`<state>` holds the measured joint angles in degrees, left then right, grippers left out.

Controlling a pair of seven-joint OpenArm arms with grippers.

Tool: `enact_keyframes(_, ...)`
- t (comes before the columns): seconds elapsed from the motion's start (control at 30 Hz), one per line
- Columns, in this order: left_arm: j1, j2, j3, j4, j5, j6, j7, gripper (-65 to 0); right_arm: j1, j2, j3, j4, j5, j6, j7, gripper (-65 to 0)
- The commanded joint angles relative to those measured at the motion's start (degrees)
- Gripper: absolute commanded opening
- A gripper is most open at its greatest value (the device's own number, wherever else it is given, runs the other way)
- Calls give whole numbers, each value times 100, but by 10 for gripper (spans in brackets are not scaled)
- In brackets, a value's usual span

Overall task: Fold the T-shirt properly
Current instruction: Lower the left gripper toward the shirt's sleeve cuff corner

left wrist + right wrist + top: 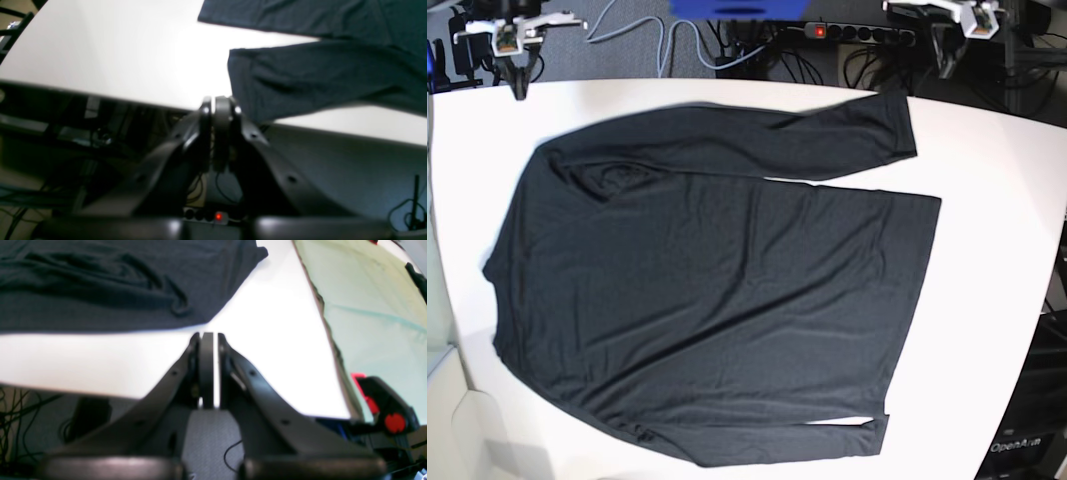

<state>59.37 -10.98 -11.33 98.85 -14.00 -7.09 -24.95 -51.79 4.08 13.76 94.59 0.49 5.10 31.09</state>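
Note:
The T-shirt, charcoal-black with long sleeves, lies spread flat over the white table. One sleeve runs along the far edge, and its cuff reaches that edge. My left gripper is shut and empty at the table's far edge, just right of that cuff; the base view shows it at the top right. My right gripper is also shut and empty, over bare table short of the shirt's shoulder, and appears at the top left in the base view.
A power strip with a red light and loose cables lie on the floor behind the table. A pale green surface borders the table's side, with a red-and-black clamp near it. The far table edge lies under both grippers.

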Motion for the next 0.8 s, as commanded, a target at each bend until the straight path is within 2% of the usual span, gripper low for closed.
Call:
enact_keyframes(0.0, 107, -23, -23, 168, -11, 2, -6, -593, -30, 19, 35, 119, 43, 30, 34, -647)
enact_keyframes(0.13, 54, -40, 4, 397, -11, 2, 240, -412, 14, 19, 35, 278, 43, 30, -98, -647)
enact_keyframes(0.2, -87, -14, -5, 458, -11, 2, 381, -360, 93, 19, 35, 278, 43, 30, -98, -647)
enact_keyframes(0.47, -737, -5, 48, 388, -46, -7, 1629, -358, 234, 10, 35, 234, 43, 30, -107, -647)
enact_keyframes(0.77, -1142, -5, 171, 335, -55, -7, 2183, -358, 252, 10, 35, 234, 43, 30, -107, -647)
